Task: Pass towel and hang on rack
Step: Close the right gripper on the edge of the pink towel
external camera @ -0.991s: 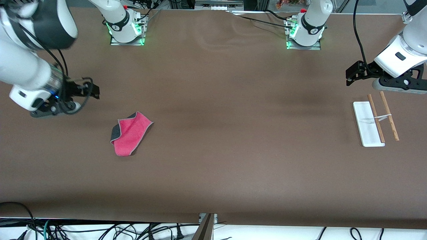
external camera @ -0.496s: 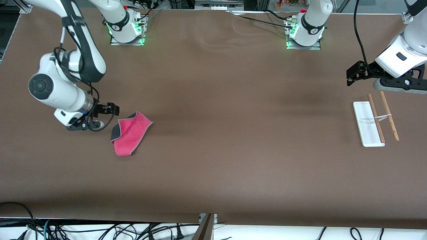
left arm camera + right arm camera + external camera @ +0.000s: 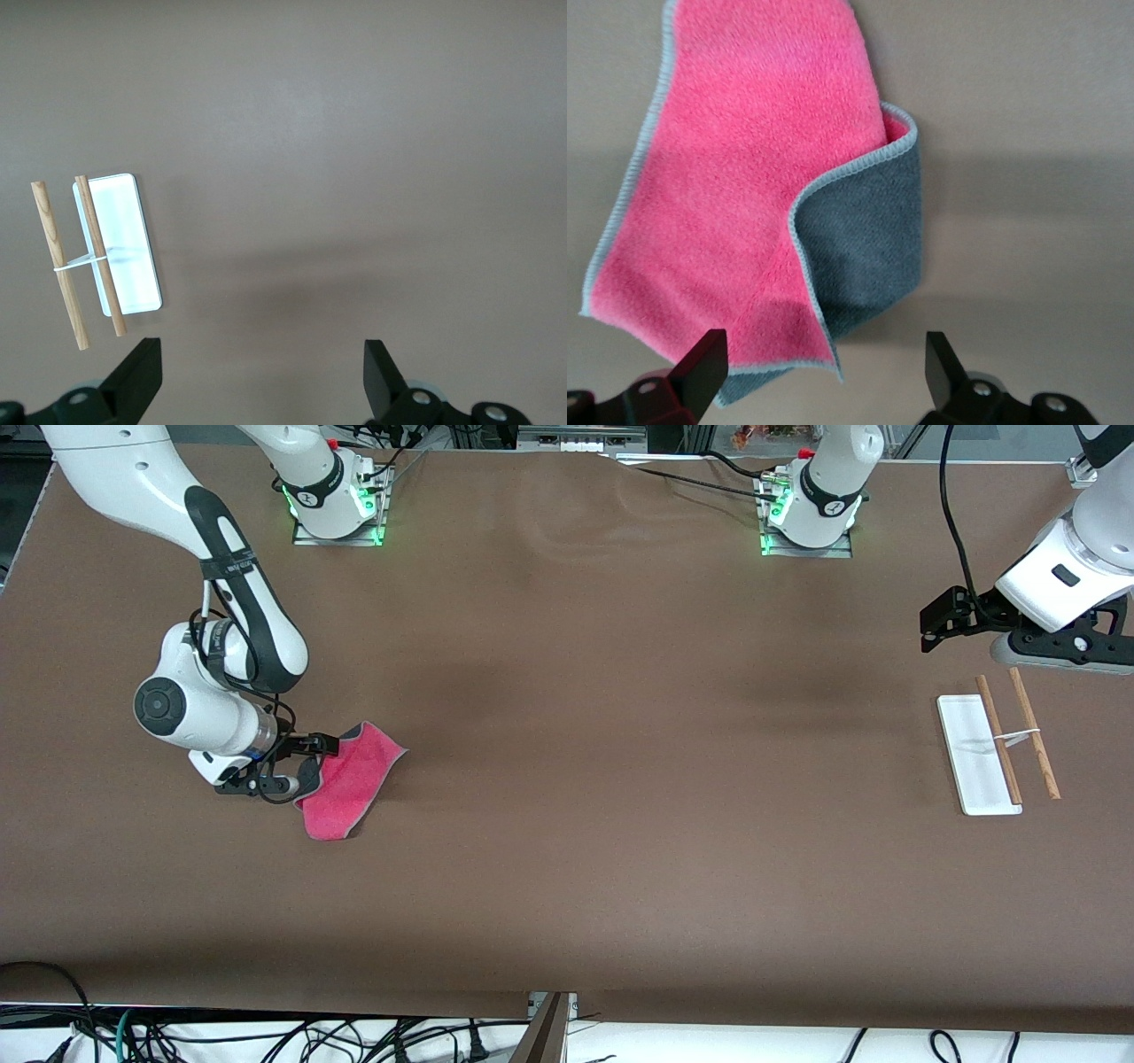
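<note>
1. Where the table (image 3: 567, 868) runs toward the right arm's end, the towel (image 3: 350, 779) lies flat on the brown surface, pink-red face up, with one corner folded over to show the dark grey face and a grey trim along the edge (image 3: 744, 204).
2. Right gripper (image 3: 306, 763): low over the folded grey corner of the towel, fingers spread apart with nothing between them; in the right wrist view the two black fingertips (image 3: 700, 363) straddle the towel's edge, one over the pink face, the other over bare table beside the grey fold.
3. Rack (image 3: 997, 744): at the left arm's end of the table, well apart from the towel; flat white rectangular base (image 3: 124, 243), two thin brown wooden rods (image 3: 97, 257) lying parallel, joined by a thin wire.
4. Left gripper (image 3: 930, 624): waiting in the air over bare table near the rack, jaws parted and empty (image 3: 261, 376); the rack shows off to one side in the left wrist view.
</note>
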